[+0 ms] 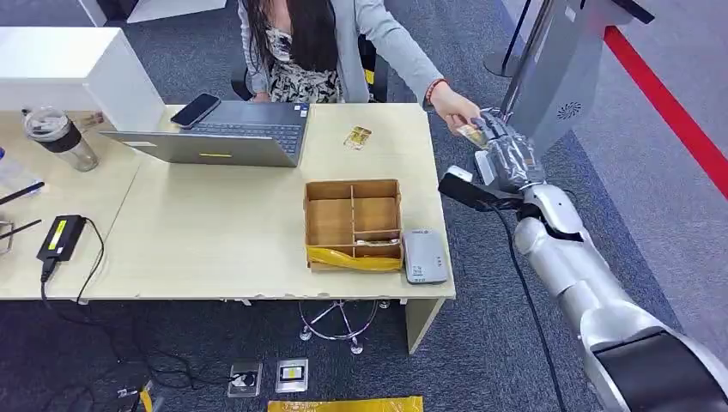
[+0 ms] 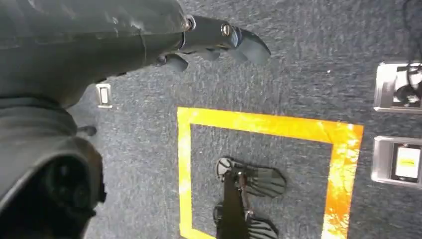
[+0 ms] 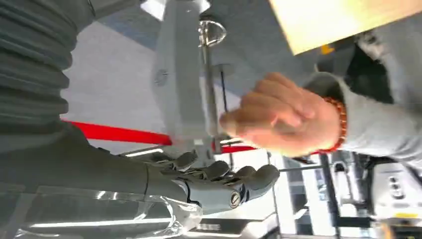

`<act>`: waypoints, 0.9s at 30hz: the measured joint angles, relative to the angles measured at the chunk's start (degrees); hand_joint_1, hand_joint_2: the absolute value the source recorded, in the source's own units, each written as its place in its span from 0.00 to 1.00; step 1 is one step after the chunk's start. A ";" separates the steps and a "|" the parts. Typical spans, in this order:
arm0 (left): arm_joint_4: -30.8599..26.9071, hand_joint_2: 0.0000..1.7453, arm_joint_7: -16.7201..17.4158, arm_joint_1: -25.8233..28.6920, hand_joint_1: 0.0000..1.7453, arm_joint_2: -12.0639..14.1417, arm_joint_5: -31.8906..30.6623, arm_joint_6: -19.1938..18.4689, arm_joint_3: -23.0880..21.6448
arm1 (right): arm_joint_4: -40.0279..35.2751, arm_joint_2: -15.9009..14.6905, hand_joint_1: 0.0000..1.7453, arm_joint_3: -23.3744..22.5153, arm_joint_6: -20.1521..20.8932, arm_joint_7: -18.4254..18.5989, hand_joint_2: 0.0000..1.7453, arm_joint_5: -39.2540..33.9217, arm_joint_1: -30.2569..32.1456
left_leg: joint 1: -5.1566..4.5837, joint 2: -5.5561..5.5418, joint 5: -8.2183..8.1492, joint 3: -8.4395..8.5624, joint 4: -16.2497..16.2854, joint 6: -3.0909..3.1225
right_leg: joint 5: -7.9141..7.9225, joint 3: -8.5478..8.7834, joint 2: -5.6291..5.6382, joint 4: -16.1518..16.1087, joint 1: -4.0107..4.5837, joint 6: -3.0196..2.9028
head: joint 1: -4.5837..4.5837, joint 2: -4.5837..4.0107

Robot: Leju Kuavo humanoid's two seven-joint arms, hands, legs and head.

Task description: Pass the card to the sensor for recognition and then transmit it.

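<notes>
My right hand (image 1: 502, 146) reaches out past the table's right edge, level with its far corner. A person's hand (image 1: 452, 110) meets it there and pinches a small yellowish card (image 1: 470, 134) right at my fingertips. In the right wrist view my right hand (image 3: 219, 181) has its fingers (image 3: 249, 179) spread with nothing between them, and the person's hand (image 3: 278, 117) is a short gap away. The white card sensor (image 1: 425, 256) lies at the table's near right corner. My left hand (image 2: 214, 40) hangs above the carpet and holds nothing.
A second card (image 1: 357, 136) lies on the table (image 1: 215, 249) near the laptop (image 1: 225, 133). A partitioned wooden box (image 1: 353, 223) stands beside the sensor. A grey kiosk stand (image 1: 558, 77) rises close behind my right hand. A bottle (image 1: 58, 137) and a power adapter (image 1: 58, 238) sit at the left.
</notes>
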 joint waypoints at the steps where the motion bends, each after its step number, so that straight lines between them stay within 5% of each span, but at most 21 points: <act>1: 0.00 0.00 0.00 0.00 0.00 0.00 0.00 0.00 0.00 | 0.00 0.00 0.00 0.00 0.00 0.00 1.00 0.00 0.00 | 0.00 0.00 0.00 0.00 0.00 0.00 | 0.00 0.00 0.00 0.00 0.00 0.00 | 0.00 0.00; 15: 0.00 0.00 -0.02 0.30 0.00 0.02 -0.37 -0.02 -0.55 | -1.53 1.99 0.00 5.11 1.09 -0.42 1.00 -3.67 -0.62 | -0.02 0.01 0.00 -0.01 0.01 0.00 | 0.01 -0.02 0.03 -0.01 -0.02 0.00 | -0.02 0.00; 16: 0.00 0.00 -0.02 0.29 0.00 0.02 -0.44 -0.15 -0.61 | -1.73 1.99 0.18 5.13 1.29 -0.29 1.00 -4.00 -0.84 | -0.02 0.01 0.00 0.00 0.02 0.00 | 0.01 -0.02 0.04 -0.01 -0.02 0.00 | -0.02 0.00; 17: 0.00 0.00 -0.02 0.29 0.00 0.02 -0.48 -0.24 -0.68 | -2.10 1.99 0.93 5.22 1.42 -0.05 1.00 -4.26 -1.03 | -0.02 0.01 0.00 0.00 0.02 0.00 | 0.01 -0.02 0.04 -0.01 -0.02 0.00 | -0.02 0.00; 18: 0.00 0.00 -0.04 0.30 0.00 0.02 -0.46 -0.22 -0.70 | -2.58 1.97 1.00 5.26 1.33 -0.02 1.00 -4.94 -1.12 | -0.02 0.01 0.00 0.00 0.01 0.00 | 0.01 -0.03 0.05 -0.01 -0.02 0.00 | 0.00 0.00; 27: 0.00 0.00 -0.63 1.12 0.00 0.24 0.41 0.24 -1.24 | -5.84 2.03 1.00 5.94 -0.37 -0.81 1.00 -9.31 -1.07 | -0.02 0.02 0.00 -0.01 0.01 0.00 | 0.00 -0.04 0.05 -0.01 -0.02 0.00 | -0.02 0.00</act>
